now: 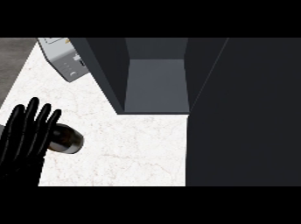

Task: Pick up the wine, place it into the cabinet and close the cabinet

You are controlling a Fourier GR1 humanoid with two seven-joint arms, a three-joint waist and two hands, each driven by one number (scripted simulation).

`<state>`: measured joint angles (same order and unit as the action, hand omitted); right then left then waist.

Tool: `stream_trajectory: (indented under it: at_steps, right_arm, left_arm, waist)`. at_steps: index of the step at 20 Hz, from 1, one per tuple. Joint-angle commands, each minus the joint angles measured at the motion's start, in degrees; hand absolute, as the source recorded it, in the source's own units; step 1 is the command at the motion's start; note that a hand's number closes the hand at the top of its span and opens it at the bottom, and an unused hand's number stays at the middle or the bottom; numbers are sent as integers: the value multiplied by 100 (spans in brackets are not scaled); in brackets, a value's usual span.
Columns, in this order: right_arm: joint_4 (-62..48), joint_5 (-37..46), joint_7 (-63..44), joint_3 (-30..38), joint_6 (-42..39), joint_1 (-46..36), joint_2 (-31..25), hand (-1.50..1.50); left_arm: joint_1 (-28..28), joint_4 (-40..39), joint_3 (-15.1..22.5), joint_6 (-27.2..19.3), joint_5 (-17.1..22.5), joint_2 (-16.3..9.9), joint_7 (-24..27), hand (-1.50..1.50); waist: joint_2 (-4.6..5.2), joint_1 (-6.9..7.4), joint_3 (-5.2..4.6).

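Note:
The wine bottle stands on the white marble counter at the lower left, seen from above as a dark round body with a pale rim. My left hand is open with fingers straight up, just left of the bottle and partly covering it. The dark grey cabinet is open at the top centre, its inside shelf bare. Its open door fills the right side of the view as a dark panel. My right hand does not show.
A white appliance with buttons stands at the counter's top left, beside the cabinet's left wall. The counter's left edge runs diagonally, with grey floor beyond it.

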<state>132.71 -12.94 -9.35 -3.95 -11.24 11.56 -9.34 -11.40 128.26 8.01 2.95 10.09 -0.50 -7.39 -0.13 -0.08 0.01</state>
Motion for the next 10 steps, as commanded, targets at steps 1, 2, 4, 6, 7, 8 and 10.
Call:
stream_trajectory:
  at_steps: [1, 2, 4, 6, 7, 8, 10]
  right_arm:
    - [199, -185, -524, 5, -41, -247, -73, -150]
    - [486, -175, -685, 4, 107, -188, -13, -150]
    - [780, -775, -1068, 492, -75, -256, -321, -150]
    - [807, -271, -1355, 93, 365, -594, -44, -150]
    - [896, -318, -1320, 1, 280, -366, 16, -150]
    - [1018, -125, -1358, -165, 342, -331, 66, -150]
    - [1074, -18, -1453, -262, 447, -439, 102, -150]
  left_arm:
    - [-79, 306, 613, -347, -155, 47, -270, -150]
    - [-578, 784, 362, -68, 150, 8, -381, -150]
    - [115, 359, 579, -524, -234, 48, -424, -150]
    - [-363, 676, 990, -651, -427, 49, -323, -150]
    - [-157, 839, 595, -553, -156, 49, -641, -150]
    - [-16, 872, 1008, -907, -478, 49, -818, -150]
    - [106, 1268, 1213, -1183, -636, 49, -1358, -150]
  waist:
    - [6, 14, -1]
    - [1, 29, -3]
    - [6, -8, -1]
    - [5, 19, -3]
    - [5, 7, -2]
    - [4, -1, -1]
    - [1, -1, 0]
